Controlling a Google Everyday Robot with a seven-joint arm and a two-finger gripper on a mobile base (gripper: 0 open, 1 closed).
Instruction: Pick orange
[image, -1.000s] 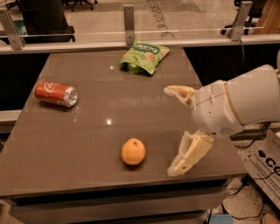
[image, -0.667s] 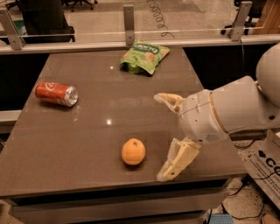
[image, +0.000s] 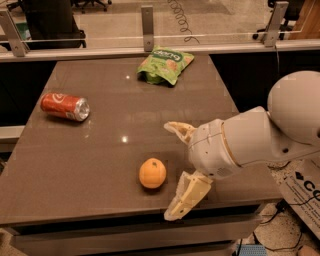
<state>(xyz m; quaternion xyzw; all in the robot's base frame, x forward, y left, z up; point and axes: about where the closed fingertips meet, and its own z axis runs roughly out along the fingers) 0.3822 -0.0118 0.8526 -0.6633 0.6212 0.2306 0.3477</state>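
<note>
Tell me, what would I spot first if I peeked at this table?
The big white robot arm on the right, with its tool open wide just right of the orange, near the front edge of the table. Farther back, a red soda can lies on its side at the left, and a green snack bag sits by the far edge.

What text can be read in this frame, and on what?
Box at lower right: "CO", cut off at the edge.
Green snack bag: white logo, too blurred to read.
Soda can: white script, too blurred to read.
Hand, open, just right of the orange: no text.
</note>
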